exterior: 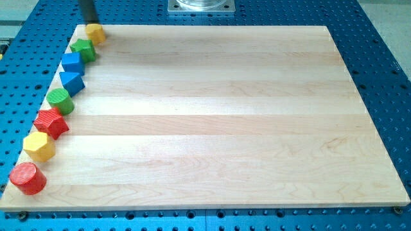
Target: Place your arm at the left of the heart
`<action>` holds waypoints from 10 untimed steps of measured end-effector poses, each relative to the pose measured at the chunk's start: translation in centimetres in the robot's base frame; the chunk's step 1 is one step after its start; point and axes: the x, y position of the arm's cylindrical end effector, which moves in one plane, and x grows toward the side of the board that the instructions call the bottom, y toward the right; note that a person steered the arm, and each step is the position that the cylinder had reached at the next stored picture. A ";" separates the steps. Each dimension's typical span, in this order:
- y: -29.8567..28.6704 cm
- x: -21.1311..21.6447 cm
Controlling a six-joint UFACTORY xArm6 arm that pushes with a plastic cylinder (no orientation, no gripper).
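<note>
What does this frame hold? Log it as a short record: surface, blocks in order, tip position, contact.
surface: wooden board on a blue perforated table
blocks, top to bottom along the view's left edge: yellow block, green block, blue block, blue wedge, green cylinder, red block, yellow hexagon, red cylinder
my tip: at the yellow block's upper edge
contact: cannot tell
heart: shape not clear

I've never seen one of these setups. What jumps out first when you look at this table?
A row of eight coloured blocks hugs the wooden board's left edge, running from a red cylinder at the view's bottom up to a small yellow block at the top. Right above that yellow block stands my tip, the end of a dark rod. The board lies on a blue perforated table.
</note>
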 end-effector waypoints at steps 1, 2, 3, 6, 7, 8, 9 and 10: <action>-0.7 0.1; -0.7 0.1; -0.6 0.0; -1.0 2.7; -1.6 2.3; -1.6 2.3; -1.6 2.6; -1.6 2.9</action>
